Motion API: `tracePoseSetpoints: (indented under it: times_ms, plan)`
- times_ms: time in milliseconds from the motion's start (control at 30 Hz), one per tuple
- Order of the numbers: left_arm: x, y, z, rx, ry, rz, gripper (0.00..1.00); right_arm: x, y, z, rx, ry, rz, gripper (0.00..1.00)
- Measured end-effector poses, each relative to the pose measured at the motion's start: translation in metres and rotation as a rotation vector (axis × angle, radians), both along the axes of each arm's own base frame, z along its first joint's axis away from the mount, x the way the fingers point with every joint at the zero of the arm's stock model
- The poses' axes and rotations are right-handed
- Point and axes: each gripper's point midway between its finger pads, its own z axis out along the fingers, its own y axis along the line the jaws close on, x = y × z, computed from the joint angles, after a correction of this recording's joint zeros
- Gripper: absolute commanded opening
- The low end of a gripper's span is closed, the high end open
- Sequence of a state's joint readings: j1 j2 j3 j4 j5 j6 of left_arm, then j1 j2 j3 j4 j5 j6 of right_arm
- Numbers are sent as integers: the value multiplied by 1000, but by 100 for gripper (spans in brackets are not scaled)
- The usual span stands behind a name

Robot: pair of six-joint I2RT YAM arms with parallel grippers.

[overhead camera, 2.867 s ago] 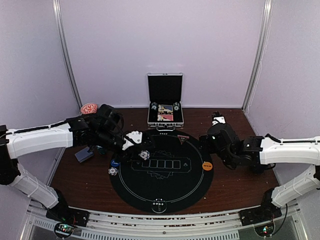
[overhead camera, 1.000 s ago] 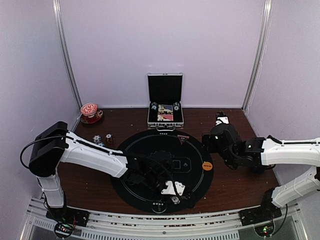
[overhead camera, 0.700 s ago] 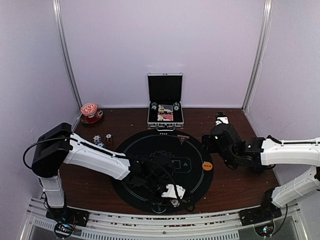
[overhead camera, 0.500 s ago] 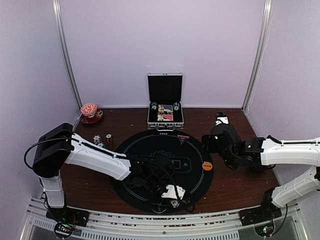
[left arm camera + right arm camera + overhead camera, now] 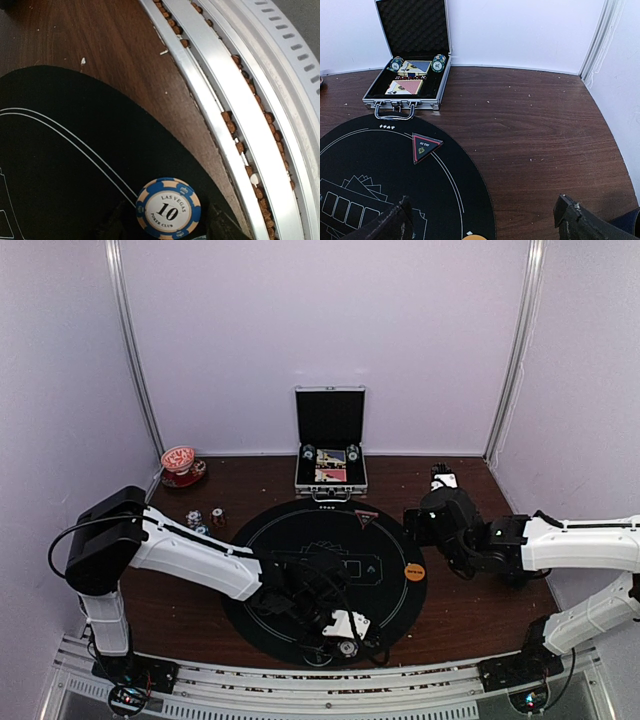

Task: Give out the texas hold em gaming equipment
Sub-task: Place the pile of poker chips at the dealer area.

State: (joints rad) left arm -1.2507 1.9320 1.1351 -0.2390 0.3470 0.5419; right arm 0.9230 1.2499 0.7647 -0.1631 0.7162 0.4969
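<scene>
Near mat [image 5: 60,165] edge, 1 blue chip [image 5: 168,207] sits w/in released left tool [image 5: 170,227]; right tool [image 5: 485,212] spread.

An open silver case [image 5: 330,418] stands at the far middle of the brown wooden surface [image 5: 470,610], nearer lies a round black mat [image 5: 390,540], and a red patterned cup [image 5: 179,458] sits far left.

Soft, even light fills the top view, the wall [image 5: 320,320] tinted lilac; the black mat [image 5: 385,595] swallows detail. In the left wrist view the metal rail [image 5: 232,95] at right glares pale, the poker chip [image 5: 168,207] sharp. Right wrist view: upper wall washed white, bottom-corner fingers [image 5: 390,222] blurred.
</scene>
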Motion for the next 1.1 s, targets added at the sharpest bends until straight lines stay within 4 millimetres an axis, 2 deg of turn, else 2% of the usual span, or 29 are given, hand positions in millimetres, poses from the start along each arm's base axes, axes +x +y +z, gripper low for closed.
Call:
tracePoseSetpoints:
  times_ms: [267, 367, 433, 500, 633, 733, 833, 967, 1100]
  plan:
    - [-2, -1, 3, 4, 12, -2, 75, 0, 0, 0, 0, 0, 0, 100]
    - [0, -5, 10, -12, 12, 5, 83, 0, 0, 0, 0, 0, 0, 100]
    - [1, -9, 22, -37, 5, 12, 89, 0, 0, 0, 0, 0, 0, 100]
    - [4, -12, 42, -78, -12, 23, 97, 0, 0, 0, 0, 0, 0, 100]
    - [18, -15, 87, -170, -69, 66, 98, 0, 0, 0, 0, 0, 0, 100]
    - [43, -11, 111, -217, -123, 132, 98, 0, 0, 0, 1, 0, 1, 100]
    - [89, 3, 122, -227, -179, 251, 98, 0, 0, 0, 0, -1, 2, 100]
    - [158, 36, 126, -206, -236, 440, 98, 0, 2, -1, 2, 4, 10, 100]
    - [219, 81, 141, -202, -297, 627, 98, 1, 6, -7, -8, 19, 23, 100]
